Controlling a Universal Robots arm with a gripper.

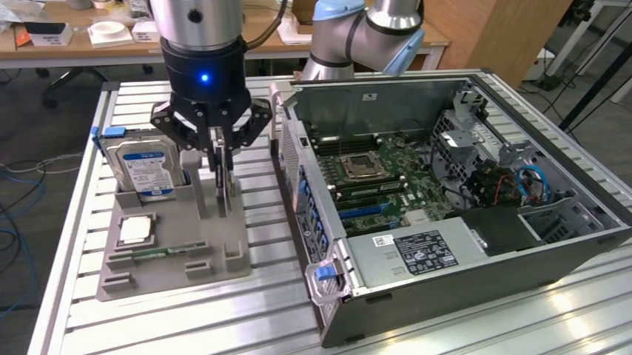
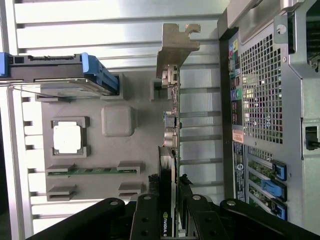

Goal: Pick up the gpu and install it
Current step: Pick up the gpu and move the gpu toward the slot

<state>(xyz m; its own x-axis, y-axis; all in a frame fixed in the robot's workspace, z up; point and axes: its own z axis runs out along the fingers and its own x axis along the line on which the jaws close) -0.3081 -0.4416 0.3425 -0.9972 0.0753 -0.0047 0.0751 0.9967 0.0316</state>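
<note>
Claw (image 1: 219,164) clamped on gpu (image 1: 226,194); card stood upright on edge in grey tray (image 1: 197,231) on counter (image 1: 74,222), beside hard drive (image 1: 143,166); open computer case (image 1: 445,200) sat nearby.

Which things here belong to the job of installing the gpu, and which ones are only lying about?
Of the job:
- gpu, upright in the gray holder
- gripper, closed on the gpu
- open computer case

Only lying about:
- hard drive, standing in the same holder
- processor chip, flat in its recess
- memory stick, flat in its slot
</note>
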